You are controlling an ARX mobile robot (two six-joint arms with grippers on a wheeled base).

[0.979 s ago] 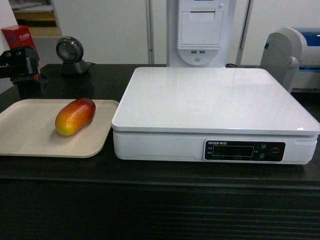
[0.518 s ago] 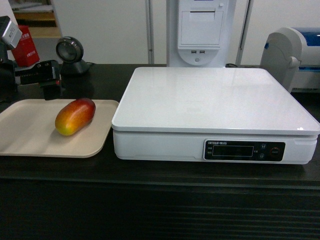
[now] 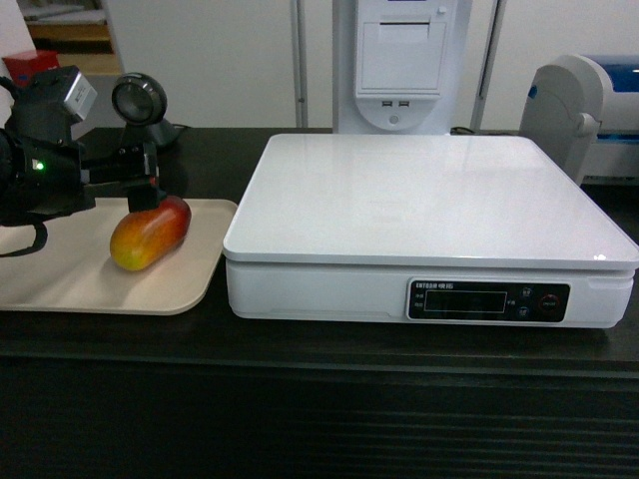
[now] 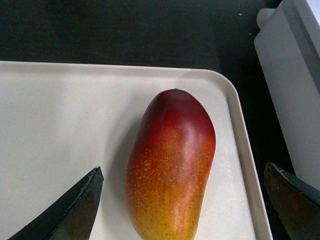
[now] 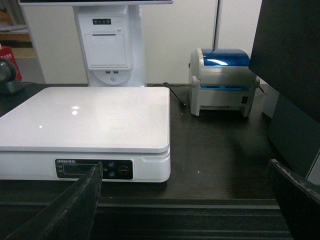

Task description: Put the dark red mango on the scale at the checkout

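Note:
The dark red mango (image 3: 150, 233) lies on a beige tray (image 3: 60, 274) at the left of the black checkout (image 3: 300, 399) counter. In the left wrist view the mango (image 4: 172, 165) lies lengthwise, red end away, between two wide-apart black fingers (image 4: 75, 210). My left gripper (image 3: 140, 188) hovers open just above the mango's far red end, not touching it. The white scale (image 3: 419, 200) stands right of the tray with nothing on it. My right gripper (image 5: 185, 165) is open and holds nothing, in front of the counter's edge, facing the scale (image 5: 85, 115).
A round barcode scanner (image 3: 135, 100) stands behind the tray, with a red box (image 3: 30, 65) at the far left. A white receipt printer stand (image 3: 399, 60) rises behind the scale. A white and blue label printer (image 5: 222, 82) sits right of the scale.
My left arm has swung rightward from the left edge, over the tray, until its open gripper is above the mango. The mango, the tray and the scale have not moved.

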